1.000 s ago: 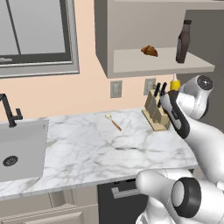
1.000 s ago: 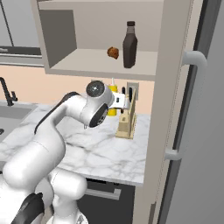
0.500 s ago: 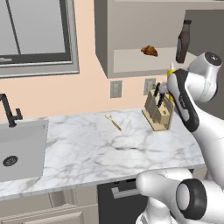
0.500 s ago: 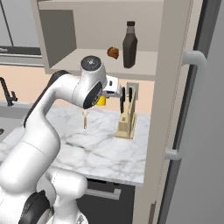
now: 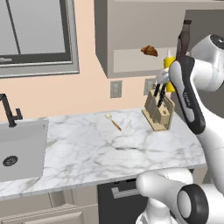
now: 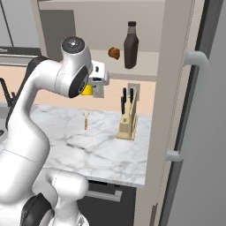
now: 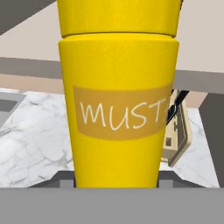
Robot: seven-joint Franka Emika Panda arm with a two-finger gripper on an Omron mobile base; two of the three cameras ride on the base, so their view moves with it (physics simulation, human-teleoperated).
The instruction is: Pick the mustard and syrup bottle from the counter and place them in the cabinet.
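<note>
hand: hand [image 6: 98,86] was raised well above the table, at about the level of the cabinet's lower edge; clenched on the mustard, the bottle sitting between the fingers in the hand view; fingertips themselves not visible
mustard: mustard [image 7: 118,94] was upright in the grasp, off the table, yellow body with an orange label reading "MUST"; in the left base view the mustard [image 5: 169,66] was just in front of the cabinet opening near the shelf edge, pale nozzle pointing up; in the right base view just a yellow patch [image 6: 87,90] showed beside the hand
syrup bottle: syrup bottle [image 6: 130,45] stood upright on the cabinet shelf, dark body and cap; in the left base view [image 5: 183,40] partly hidden behind the arm
cabinet: cabinet [image 5: 131,59] was wall-mounted above the table, front open, beige shelf inside; also seen at [image 6: 145,57]
croissant: small brown croissant [image 5: 149,50] lay on the shelf, left of the syrup bottle, apart from it; [image 6: 114,53]
table: white marble table [image 5: 96,148] with grey veins; [image 6: 88,141]
knife block: wooden knife block [image 5: 158,113] stood on the table below the cabinet, dark handles sticking up; [image 6: 126,120]; also behind the mustard in the hand view [image 7: 177,135]
spoon: small wooden spoon [image 5: 113,122] lay flat on the table left of the knife block; [image 6: 85,119]
sink: sink [image 5: 19,148] with a black tap sat at the table's left end
outlets: wall outlet [image 5: 116,89] on the peach wall under the cabinet
</note>
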